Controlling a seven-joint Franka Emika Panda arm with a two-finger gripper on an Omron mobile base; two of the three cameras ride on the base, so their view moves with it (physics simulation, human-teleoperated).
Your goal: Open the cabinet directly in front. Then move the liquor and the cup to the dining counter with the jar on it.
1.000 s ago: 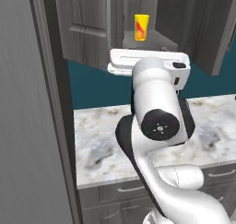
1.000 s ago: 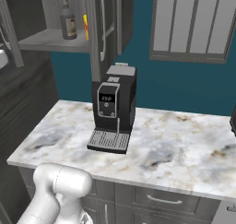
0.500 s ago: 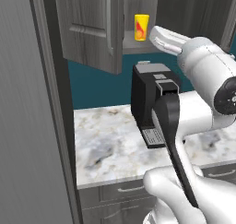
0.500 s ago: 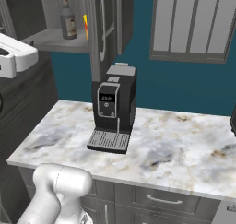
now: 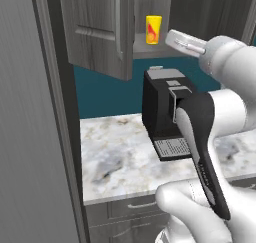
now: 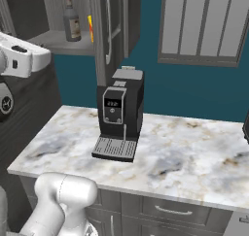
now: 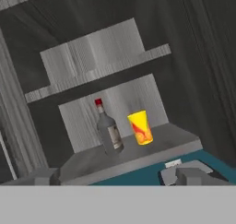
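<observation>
The cabinet [image 5: 100,32] is grey wood-grain with long silver bar handles, and its doors stand open. On its lower shelf the liquor [image 7: 109,128], a small clear greyish bottle with a narrow neck and red cap, stands upright. Just beside it the cup [image 7: 141,127], bright yellow with a red-orange mark, also stands upright, shorter than the bottle.

1. The cabinet [image 5: 100,32] hangs open, its door swung outward.
2. The cup [image 5: 153,29] stands on the bottom shelf near its front edge.
3. A coffee machine [image 5: 162,114] sits on the marble worktop [image 5: 117,162], partly behind the arm [image 5: 210,137].
</observation>
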